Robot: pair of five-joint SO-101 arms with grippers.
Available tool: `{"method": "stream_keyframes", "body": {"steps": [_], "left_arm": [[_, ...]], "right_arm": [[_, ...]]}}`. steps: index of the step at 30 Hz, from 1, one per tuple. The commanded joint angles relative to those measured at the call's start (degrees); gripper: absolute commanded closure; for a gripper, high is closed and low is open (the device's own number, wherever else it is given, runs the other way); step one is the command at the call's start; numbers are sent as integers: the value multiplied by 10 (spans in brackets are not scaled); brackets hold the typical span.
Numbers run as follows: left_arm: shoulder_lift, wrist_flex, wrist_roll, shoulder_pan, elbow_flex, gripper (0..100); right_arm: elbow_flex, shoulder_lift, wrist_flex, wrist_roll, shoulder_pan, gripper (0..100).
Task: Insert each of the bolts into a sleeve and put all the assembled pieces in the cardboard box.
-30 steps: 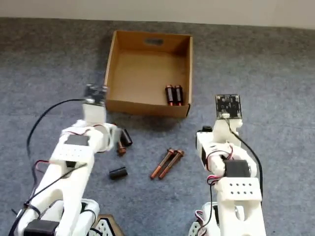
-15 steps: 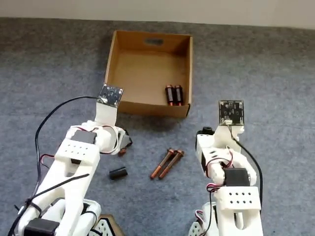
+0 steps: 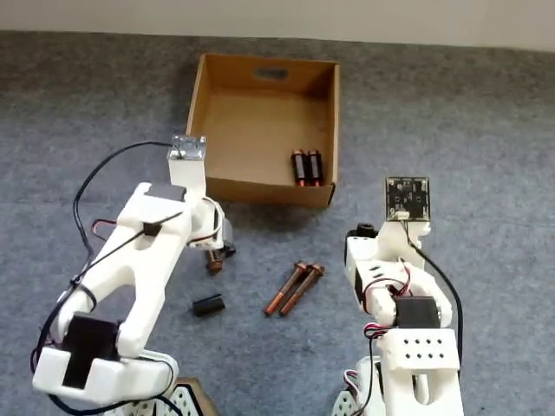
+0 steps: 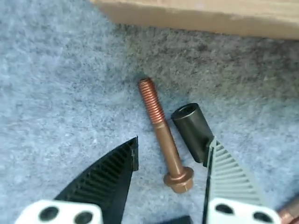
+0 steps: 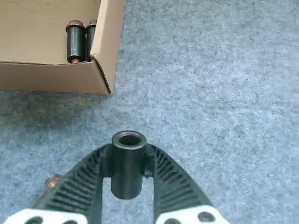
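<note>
My left gripper (image 4: 174,142) is open and low over the carpet, just in front of the cardboard box (image 3: 201,121). A copper bolt (image 4: 162,133) lies between its fingers, and a black sleeve (image 4: 190,125) rests against the inner side of one finger. In the high view this gripper (image 3: 220,246) covers most of that bolt (image 3: 214,266). My right gripper (image 5: 127,156) is shut on another black sleeve (image 5: 127,163), held with its bore facing the box. Two assembled pieces (image 3: 306,167) lie in the box's near right corner.
Two loose bolts (image 3: 295,288) lie side by side on the grey carpet between the arms. A third black sleeve (image 3: 208,305) lies beside the left arm. The box wall (image 4: 201,16) stands close ahead of the left gripper.
The left arm has stretched forward and turned its wrist, bringing its gripper down over the bolt and sleeve by the box. The right arm shifted slightly, then stayed put with its sleeve.
</note>
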Motion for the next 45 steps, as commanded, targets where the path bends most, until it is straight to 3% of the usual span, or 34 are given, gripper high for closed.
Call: {"method": "stream_keyframes", "body": {"steps": [1,9,19,38,45], "left_arm": [[11,10,5,-5,-24,769],[-1,11,5,-10,-48,769],[-153,7,8,-35,20,769],[7,40,31,-62,-45,770],[54,39,30,-7,-60,770]], "right_arm": [[-5,-12,-11,-5,7,991],[-4,-12,-11,-5,7,991],[-4,-12,-11,-4,7,991],[8,-13,-13,-4,7,991],[8,-13,-13,-4,7,991]]}}
